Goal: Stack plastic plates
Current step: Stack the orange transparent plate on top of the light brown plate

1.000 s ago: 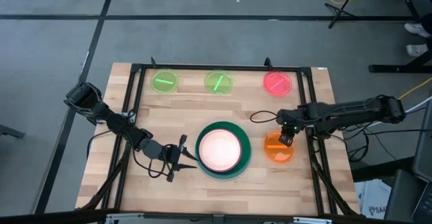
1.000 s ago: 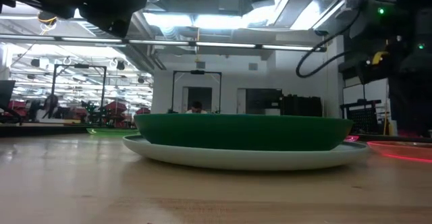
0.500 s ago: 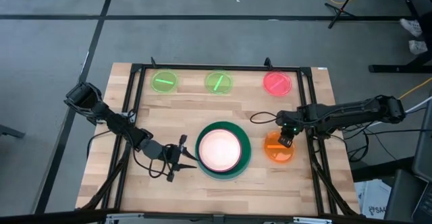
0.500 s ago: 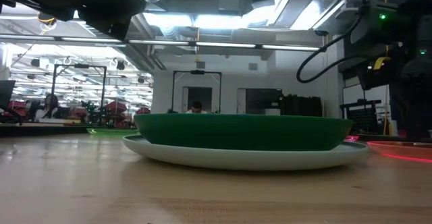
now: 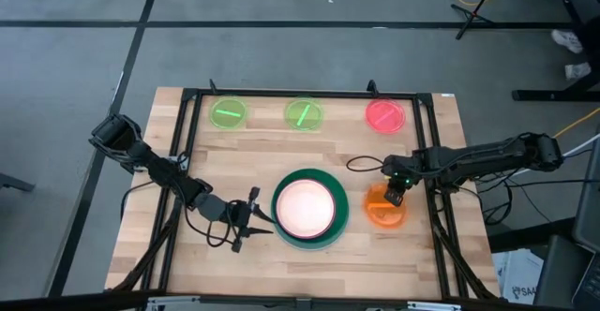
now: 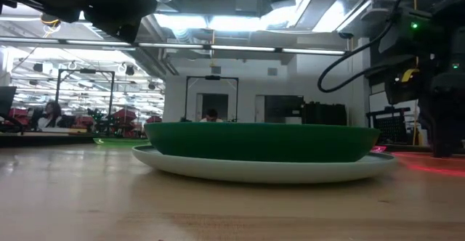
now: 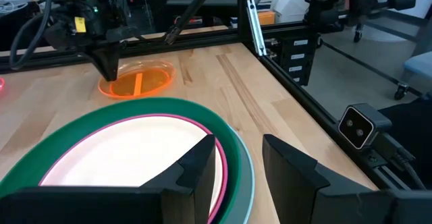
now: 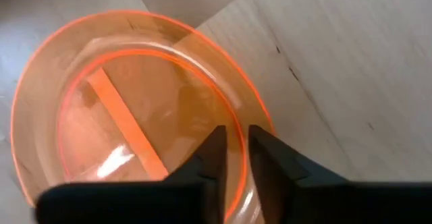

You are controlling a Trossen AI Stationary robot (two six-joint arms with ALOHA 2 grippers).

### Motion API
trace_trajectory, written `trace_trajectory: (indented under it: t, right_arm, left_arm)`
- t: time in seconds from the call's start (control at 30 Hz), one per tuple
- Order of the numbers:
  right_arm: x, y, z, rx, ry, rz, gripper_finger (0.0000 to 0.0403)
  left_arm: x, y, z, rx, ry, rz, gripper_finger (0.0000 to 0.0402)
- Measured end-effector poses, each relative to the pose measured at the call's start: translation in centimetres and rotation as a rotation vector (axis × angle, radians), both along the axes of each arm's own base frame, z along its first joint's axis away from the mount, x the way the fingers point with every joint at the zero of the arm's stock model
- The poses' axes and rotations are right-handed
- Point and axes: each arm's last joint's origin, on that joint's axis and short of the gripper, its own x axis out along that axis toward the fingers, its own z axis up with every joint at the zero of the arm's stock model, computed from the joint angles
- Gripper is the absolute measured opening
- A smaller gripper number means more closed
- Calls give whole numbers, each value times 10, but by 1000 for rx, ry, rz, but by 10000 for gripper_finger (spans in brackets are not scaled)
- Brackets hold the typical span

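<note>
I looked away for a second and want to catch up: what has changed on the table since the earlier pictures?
The right gripper has narrowed its fingers over the rim of the orange plate, which has slid slightly toward the stacked plates; the rim sits between the fingers, nearly shut. The left gripper waits open beside the stack, unmoved. The two lime-green plates and the red-pink plate have stayed put.

Right tool [image 5: 395,197] nearly closed, left tool [image 5: 253,218] parted.
</note>
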Motion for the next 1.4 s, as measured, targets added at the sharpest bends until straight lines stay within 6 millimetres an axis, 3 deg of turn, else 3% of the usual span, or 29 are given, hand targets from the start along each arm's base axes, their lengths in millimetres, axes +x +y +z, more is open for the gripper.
trace_trajectory:
  t: [0.17,0.5,0.8,0.97,1.13,1.27,1.4]
  right_arm:
    - [0,0,0,0,0,1,5]
    - [1,1,2,21,-5,-1,3]
    - [15,1,25,51,-89,20,1]
    - [16,1,29,49,-87,0,4]
    - [5,-1,25,11,45,-116,29]
    - [-4,-2,22,-40,138,-174,78]
    - [-2,-3,23,-52,122,-168,131]
  left_arm:
    - [0,0,0,0,0,0,117]
    - [0,0,0,0,0,0,117]
    - [0,0,0,2,-1,11,117]
    - [0,0,0,3,0,11,117]
    - [0,1,0,5,3,12,117]
    - [0,1,-1,5,4,12,117]
    - [0,1,-1,5,5,13,117]
